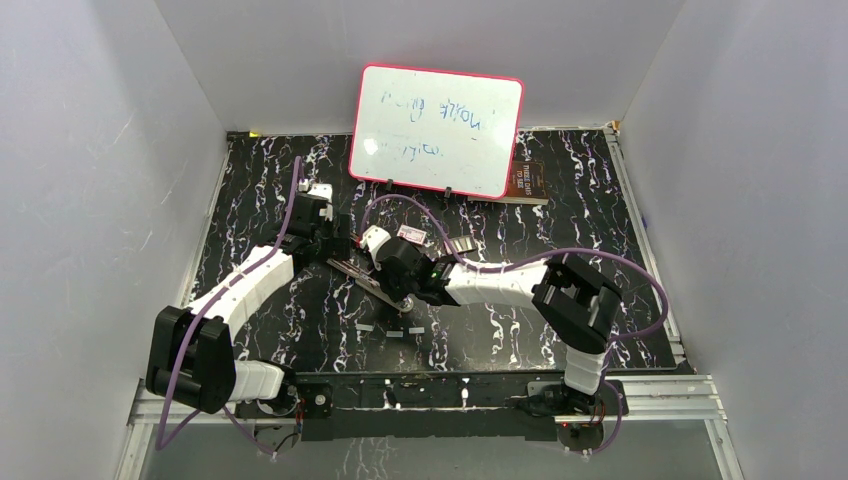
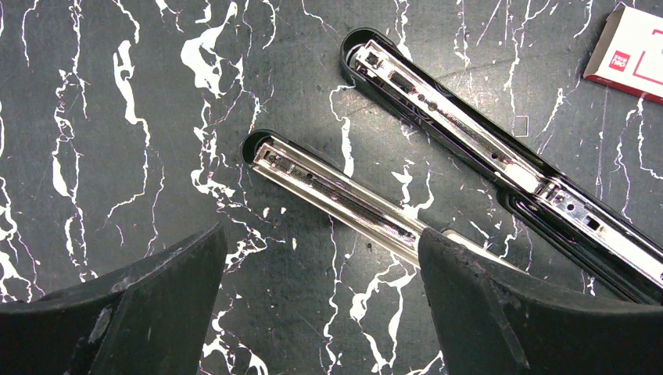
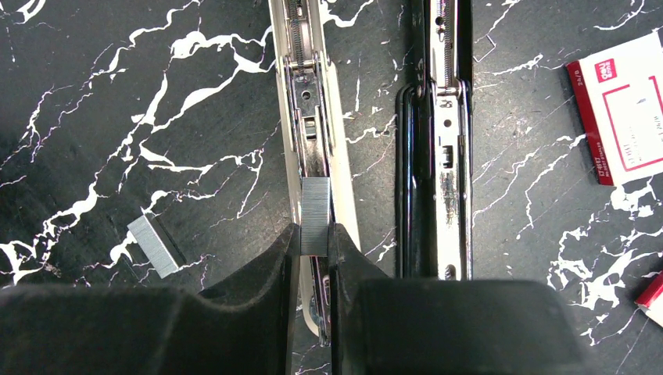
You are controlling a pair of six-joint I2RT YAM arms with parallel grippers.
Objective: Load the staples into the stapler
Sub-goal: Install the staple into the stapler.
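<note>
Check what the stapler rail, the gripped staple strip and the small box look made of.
Stapler rail: polished metal, mirror glints. Staple strip in the right gripper: dull grey metal, finely ribbed. Box: probably printed card, matte white, red label.

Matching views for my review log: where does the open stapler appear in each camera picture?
Top external: the stapler lies left of centre.
Left wrist: stapler runs diagonally, left of centre to lower right.
Right wrist: stapler runs vertically, upper centre.
Shared landmark: red-labelled white staple box.
</note>
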